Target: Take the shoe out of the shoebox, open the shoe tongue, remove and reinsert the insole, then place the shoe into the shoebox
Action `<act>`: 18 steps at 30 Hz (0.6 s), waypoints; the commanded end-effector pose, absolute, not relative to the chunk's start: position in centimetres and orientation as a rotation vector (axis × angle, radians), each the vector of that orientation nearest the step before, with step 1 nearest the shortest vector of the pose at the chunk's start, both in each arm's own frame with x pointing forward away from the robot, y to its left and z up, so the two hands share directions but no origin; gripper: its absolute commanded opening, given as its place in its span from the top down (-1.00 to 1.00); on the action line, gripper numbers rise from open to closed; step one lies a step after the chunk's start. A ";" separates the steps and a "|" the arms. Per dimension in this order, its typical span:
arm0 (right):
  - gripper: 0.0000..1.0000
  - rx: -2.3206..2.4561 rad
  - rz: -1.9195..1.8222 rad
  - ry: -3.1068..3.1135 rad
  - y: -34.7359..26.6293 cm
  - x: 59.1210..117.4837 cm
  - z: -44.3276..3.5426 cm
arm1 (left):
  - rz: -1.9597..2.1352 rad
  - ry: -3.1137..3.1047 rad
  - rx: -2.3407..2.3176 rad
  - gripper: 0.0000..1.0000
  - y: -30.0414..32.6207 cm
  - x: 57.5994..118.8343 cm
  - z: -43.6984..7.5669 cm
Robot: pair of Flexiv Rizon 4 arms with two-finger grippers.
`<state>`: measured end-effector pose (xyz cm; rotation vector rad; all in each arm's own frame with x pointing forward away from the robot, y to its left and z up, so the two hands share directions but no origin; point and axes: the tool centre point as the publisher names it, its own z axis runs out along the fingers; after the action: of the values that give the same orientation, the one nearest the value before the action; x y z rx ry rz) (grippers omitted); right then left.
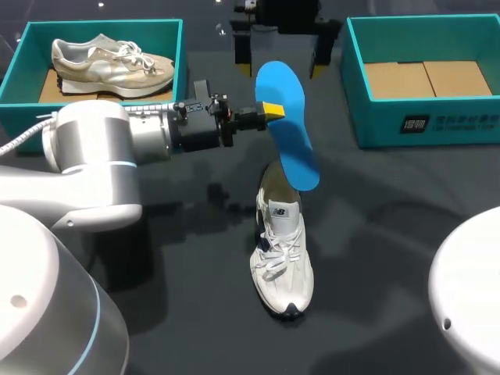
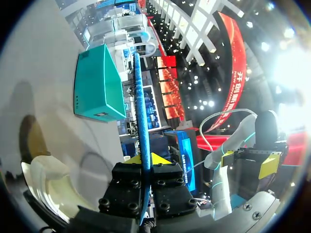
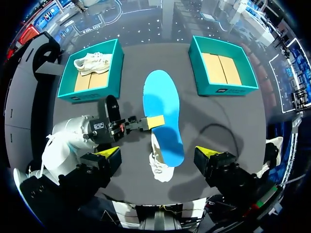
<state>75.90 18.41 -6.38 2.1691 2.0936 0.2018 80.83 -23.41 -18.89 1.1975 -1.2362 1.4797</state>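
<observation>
Grips the bright blue foam insole (image 1: 286,117) in the left gripper (image 1: 272,110), upper middle of the frame, over the white laced sneaker (image 1: 283,250) lying at centre. Shows the right gripper (image 3: 158,155) spread wide, nothing held; teal cardboard shoebox (image 1: 375,121) at upper right.

A dark grey tabletop (image 1: 391,258) carried, at its far left, a teal open-topped cardboard box (image 1: 16,70) holding a cream and beige sneaker (image 1: 109,64), while the open black right gripper hung above the far middle.
</observation>
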 end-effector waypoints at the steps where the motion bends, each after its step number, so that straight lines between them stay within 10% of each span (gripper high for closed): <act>1: -1.00 2.152 0.144 2.069 18.9 76.1 -6.4 | 1.482 -1.234 1.198 1.00 -23.5 80.8 -19.0; 18: -1.00 2.210 0.250 2.088 17.8 76.5 -6.6 | 1.482 -1.234 1.198 1.00 -23.5 80.8 -19.0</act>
<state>76.41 18.78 -6.23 2.1917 2.0658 0.2018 80.85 -23.46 -18.93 1.1971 -1.2351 1.4798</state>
